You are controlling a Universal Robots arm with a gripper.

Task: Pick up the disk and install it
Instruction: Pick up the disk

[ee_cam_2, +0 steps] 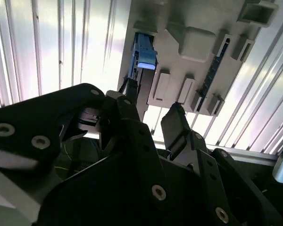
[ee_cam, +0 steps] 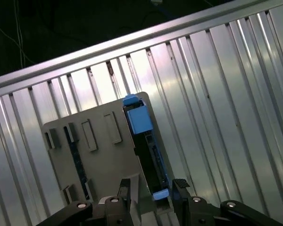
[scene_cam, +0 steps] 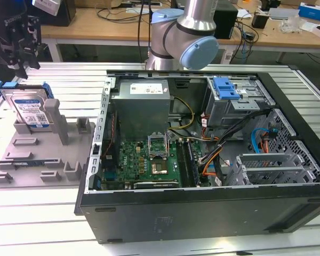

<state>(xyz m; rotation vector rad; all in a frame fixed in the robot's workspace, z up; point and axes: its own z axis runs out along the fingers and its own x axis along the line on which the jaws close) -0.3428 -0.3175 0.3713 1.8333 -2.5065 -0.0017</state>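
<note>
Ribbed aluminium is running under everything we are looking at: the bench point(scene_cam: 42, 224) is carrying an open computer case point(scene_cam: 202, 208) on the exterior view's right, lying on its side with its boards and cables showing. At the far side of the case the robot arm point(scene_cam: 186, 37) is reaching across toward the exterior view's left. On that side a grey fixture tray point(scene_cam: 48, 160) is sitting flat on the bench, well apart from the drive bay inside the case.

We are finding the disk point(scene_cam: 28, 109) at the far left end of that tray, standing on edge and leaning back, label facing the near side, its blue carrier frame showing round the edges. In the first wrist view the disk point(ee_cam: 151, 155) is appearing edge-on, running straight toward the claw.

We are seeing the claw point(scene_cam: 28, 68) hanging just above the disk, jaws apart and holding nothing. In the first wrist view the claw point(ee_cam: 152, 188) is framing the disk's near blue end between its fingertips point(ee_cam: 125, 188), not yet touching it.

We are judging the pick-up as the step in hand, at the approach. It is calling for the jaws to be kept square to the thin edge, straddling the frame while clearing the tray's grey posts.
</note>
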